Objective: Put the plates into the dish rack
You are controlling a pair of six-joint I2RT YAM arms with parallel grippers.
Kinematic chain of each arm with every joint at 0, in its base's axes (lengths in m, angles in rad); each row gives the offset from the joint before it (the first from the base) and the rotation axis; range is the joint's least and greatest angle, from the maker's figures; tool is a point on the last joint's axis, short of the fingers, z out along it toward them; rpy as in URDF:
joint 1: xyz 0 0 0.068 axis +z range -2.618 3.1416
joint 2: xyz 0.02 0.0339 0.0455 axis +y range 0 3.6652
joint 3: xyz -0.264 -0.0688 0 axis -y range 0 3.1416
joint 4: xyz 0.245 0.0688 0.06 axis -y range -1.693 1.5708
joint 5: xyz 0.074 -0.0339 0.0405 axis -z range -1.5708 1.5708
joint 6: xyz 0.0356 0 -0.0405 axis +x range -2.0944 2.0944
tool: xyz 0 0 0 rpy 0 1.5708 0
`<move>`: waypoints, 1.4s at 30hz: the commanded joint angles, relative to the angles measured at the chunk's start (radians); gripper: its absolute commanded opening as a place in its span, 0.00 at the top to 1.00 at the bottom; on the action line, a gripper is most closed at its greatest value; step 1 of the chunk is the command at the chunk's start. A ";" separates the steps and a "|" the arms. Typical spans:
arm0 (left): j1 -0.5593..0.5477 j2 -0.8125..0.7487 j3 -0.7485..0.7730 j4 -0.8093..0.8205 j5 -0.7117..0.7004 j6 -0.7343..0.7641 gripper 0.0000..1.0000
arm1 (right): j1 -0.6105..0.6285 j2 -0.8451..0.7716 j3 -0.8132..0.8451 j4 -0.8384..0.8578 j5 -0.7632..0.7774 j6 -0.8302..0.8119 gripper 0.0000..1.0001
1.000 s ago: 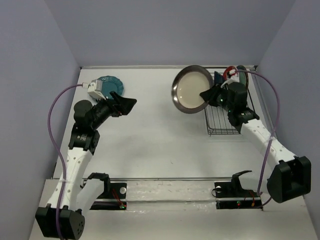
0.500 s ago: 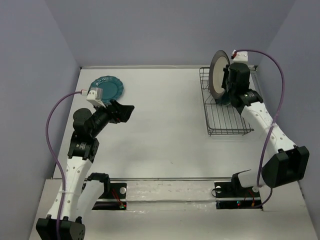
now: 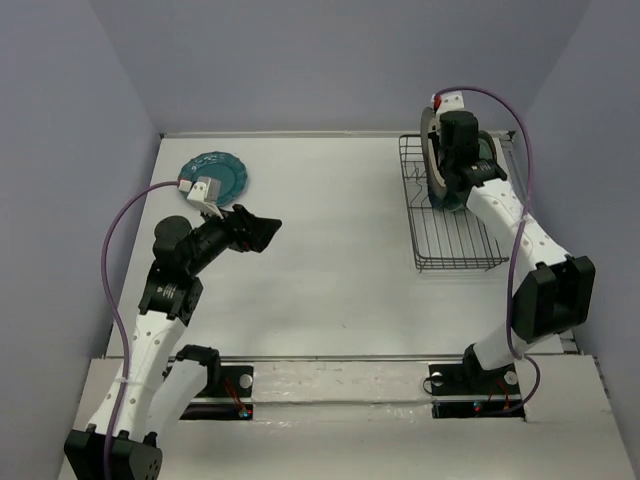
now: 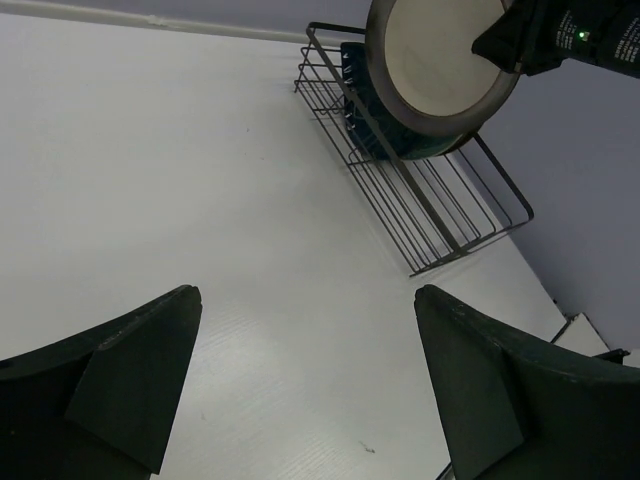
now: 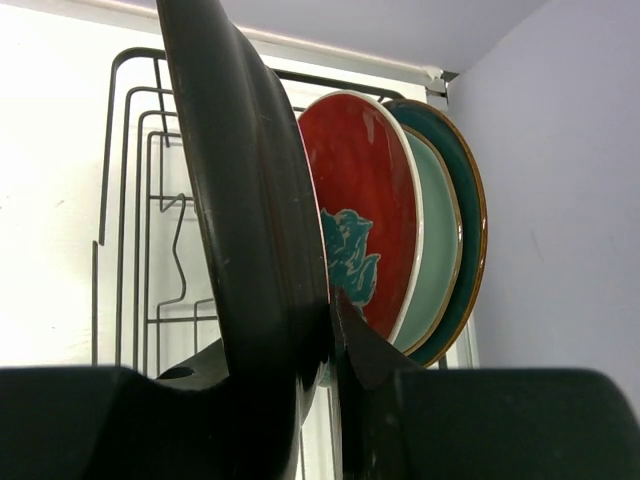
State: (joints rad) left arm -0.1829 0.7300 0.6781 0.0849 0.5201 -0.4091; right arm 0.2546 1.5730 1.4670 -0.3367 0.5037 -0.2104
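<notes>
The cream plate with the brown rim point(image 4: 440, 50) is held on edge, close to upright, above the far end of the dish rack point(image 3: 455, 255) at the far right of the tabletop point(image 3: 330, 260). It is pinched at its rim by the right end effector point(image 5: 322, 340), one finger on each face. Whether its lower edge already sits between the prongs cannot be told.

Just to the right of it in the rack, three plates are seen standing on edge, closely packed: the red-and-teal floral plate point(image 5: 360, 190), then the pale mint plate point(image 5: 432, 230), then the dark teal plate point(image 5: 468, 240) nearest the right wall. The scalloped teal plate point(image 3: 222, 172) lies flat at the far left. The left end effector point(image 3: 262, 230) is spread wide and empty, nearer than that plate and apart from it.

The plates are judged to be stiff, fairly heavy and glazed, so a rim pinch could slip or let a plate swing. Chipping is likely if one is knocked against the wire or the floral plate, so a slow, straight descent into a free slot is called for. The flat scalloped plate offers only its raised rim, which should be taken with one finger slid beneath the lip.
</notes>
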 commanded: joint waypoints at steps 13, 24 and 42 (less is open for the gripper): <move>-0.049 -0.023 0.015 0.013 -0.014 0.021 0.01 | 0.012 0.096 0.110 0.189 0.288 -0.144 0.93; -0.072 -0.021 0.021 0.006 -0.019 0.026 0.01 | 0.044 0.071 0.125 0.303 0.391 -0.273 0.93; -0.104 -0.030 0.032 -0.020 -0.051 0.046 0.01 | 0.044 0.121 0.042 0.259 0.342 -0.153 0.93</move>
State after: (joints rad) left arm -0.2810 0.7136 0.6785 0.0414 0.4679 -0.3813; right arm 0.3290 1.7157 1.4895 -0.1627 0.6960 -0.3614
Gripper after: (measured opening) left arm 0.990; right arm 0.255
